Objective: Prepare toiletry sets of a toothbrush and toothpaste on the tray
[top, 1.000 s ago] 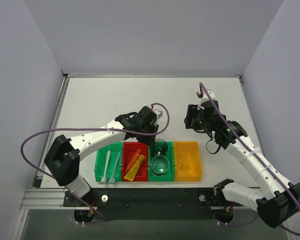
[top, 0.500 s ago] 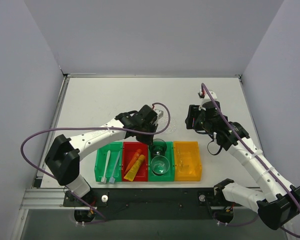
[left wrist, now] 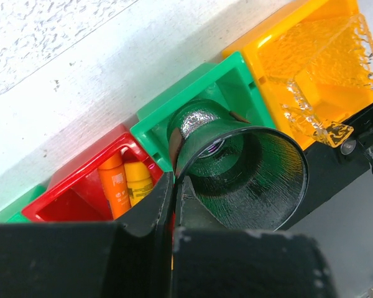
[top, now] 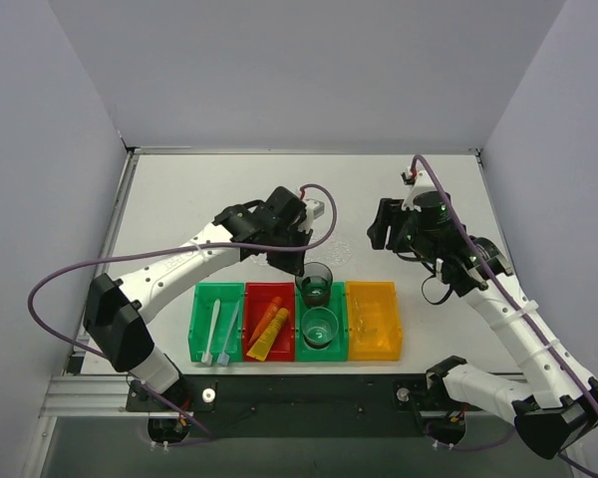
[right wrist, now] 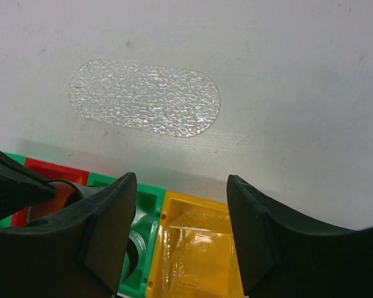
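Overhead, the left gripper (top: 297, 263) is pinched shut on the wall of a clear cup (top: 316, 283), with one finger inside the rim and one outside. It holds the cup just above the middle green bin (top: 322, 356). In front of the held cup, a second cup (top: 320, 327) sits in that bin. Just to one side of this gripper, the red bin (top: 287, 349) holds the two tubes (top: 269, 329) lying side by side. The toothbrushes (top: 219, 327) lie one bin farther from it, in the end green bin (top: 197, 344). On the gripper's other side stands the orange bin (top: 374, 344), which seems to hold a clear textured piece. The right gripper (right wrist: 180, 180) hovers with its fingers spread wide apart. The tray (right wrist: 144, 97) lies flat on the table (top: 199, 199) just ahead of its fingertips.
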Action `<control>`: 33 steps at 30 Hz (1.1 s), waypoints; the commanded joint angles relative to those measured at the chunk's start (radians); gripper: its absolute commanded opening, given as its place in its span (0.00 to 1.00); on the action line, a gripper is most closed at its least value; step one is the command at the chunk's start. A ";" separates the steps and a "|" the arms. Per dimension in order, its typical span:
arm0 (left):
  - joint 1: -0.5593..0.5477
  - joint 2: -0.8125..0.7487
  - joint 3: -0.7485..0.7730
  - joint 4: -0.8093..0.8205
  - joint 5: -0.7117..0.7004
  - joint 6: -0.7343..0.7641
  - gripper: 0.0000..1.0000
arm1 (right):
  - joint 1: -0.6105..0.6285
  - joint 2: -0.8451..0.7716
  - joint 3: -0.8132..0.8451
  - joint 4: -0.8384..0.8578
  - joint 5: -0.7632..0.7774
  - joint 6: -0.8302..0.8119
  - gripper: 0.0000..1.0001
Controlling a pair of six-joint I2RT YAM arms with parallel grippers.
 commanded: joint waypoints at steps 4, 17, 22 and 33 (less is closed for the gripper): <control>0.070 -0.047 0.071 0.009 0.036 -0.065 0.00 | 0.019 0.079 0.082 -0.015 -0.079 0.010 0.55; 0.128 -0.017 0.123 0.036 -0.003 -0.181 0.00 | 0.118 0.300 0.237 -0.026 -0.225 -0.032 0.54; 0.134 -0.034 0.131 0.029 0.017 -0.183 0.00 | 0.149 0.337 0.277 -0.033 -0.221 -0.035 0.54; 0.347 -0.114 0.089 0.025 0.018 -0.063 0.00 | -0.013 0.245 0.167 -0.053 -0.171 0.002 0.54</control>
